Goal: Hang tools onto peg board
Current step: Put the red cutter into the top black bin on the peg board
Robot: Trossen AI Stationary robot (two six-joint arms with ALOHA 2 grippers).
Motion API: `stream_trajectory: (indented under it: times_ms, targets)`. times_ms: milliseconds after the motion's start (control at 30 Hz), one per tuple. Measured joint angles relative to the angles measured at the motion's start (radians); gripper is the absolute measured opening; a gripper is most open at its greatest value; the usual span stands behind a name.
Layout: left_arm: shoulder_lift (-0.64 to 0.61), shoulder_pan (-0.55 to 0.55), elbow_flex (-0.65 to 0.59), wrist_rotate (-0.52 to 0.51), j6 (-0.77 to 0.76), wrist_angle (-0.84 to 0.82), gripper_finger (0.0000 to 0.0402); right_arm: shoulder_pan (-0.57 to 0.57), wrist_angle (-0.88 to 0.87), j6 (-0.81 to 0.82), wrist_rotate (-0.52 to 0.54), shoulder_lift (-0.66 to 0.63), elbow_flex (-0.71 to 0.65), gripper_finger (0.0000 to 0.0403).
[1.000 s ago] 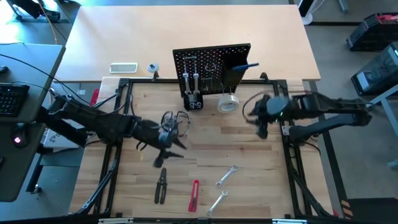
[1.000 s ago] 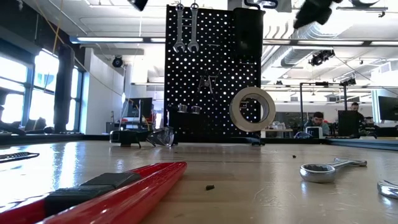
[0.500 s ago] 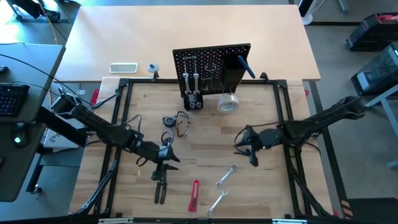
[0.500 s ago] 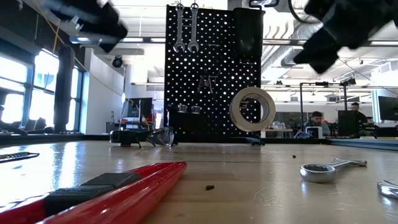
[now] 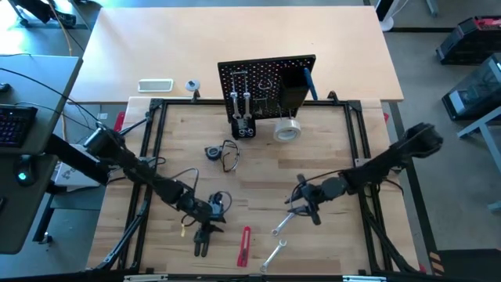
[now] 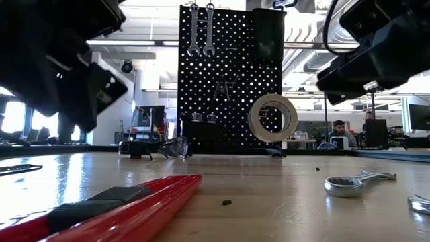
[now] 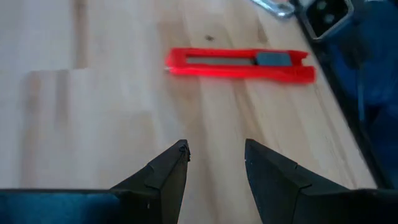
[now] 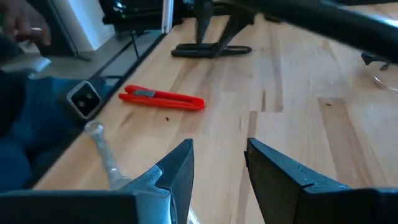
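The left gripper (image 5: 205, 222), jaws parted and empty, is hovering over the black-handled pliers (image 5: 202, 237) at the desk's (image 5: 258, 168) 7 o'clock; the right gripper (image 5: 301, 202), also parted and empty, is hanging above a silver wrench (image 5: 285, 222) at 5 o'clock. Both tools are looking stiff, heavy and slippery; gripping mid-handle or mid-shank is probably safest.

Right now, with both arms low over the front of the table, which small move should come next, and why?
Probably lower the left end effector onto the black-handled pliers. Its fingers are open and empty just above them, and the peg board already holds two wrenches.
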Motion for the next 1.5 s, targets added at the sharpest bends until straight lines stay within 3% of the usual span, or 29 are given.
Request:
stream_trajectory:
  times_ms: [200, 367, 600, 733, 900, 1100, 1500]
  targets:
    - [0.115, -0.015, 0.004, 0.013, -0.081, 0.156, 0.0152, -0.001, 0.066, -0.106, 0.008, 0.197, 0.097, 0.0142]
    - [0.132, -0.006, 0.009, 0.047, -0.137, 0.138, 0.0152, -0.007, 0.070, -0.208, -0.001, 0.367, 0.238, 0.0142]
    - [0.131, -0.021, 0.010, 0.078, -0.202, 0.144, 0.0152, -0.041, 0.026, -0.390, -0.199, 0.594, 0.482, 0.0142]
    - [0.130, -0.035, 0.010, 0.080, -0.210, 0.192, 0.0152, -0.066, -0.091, -0.483, -0.262, 0.679, 0.625, 0.0142]
    - [0.130, -0.036, 0.009, 0.069, -0.228, 0.217, 0.0152, -0.071, -0.286, -0.592, -0.294, 0.716, 0.772, 0.0142]
    - [0.130, -0.036, 0.009, 0.056, -0.227, 0.212, 0.0152, -0.095, -0.533, -0.643, -0.454, 0.722, 0.892, 0.0142]
    - [0.130, -0.025, 0.009, 0.043, -0.207, 0.216, 0.0152, -0.119, -0.550, -0.699, -0.571, 0.726, 0.928, 0.0142]
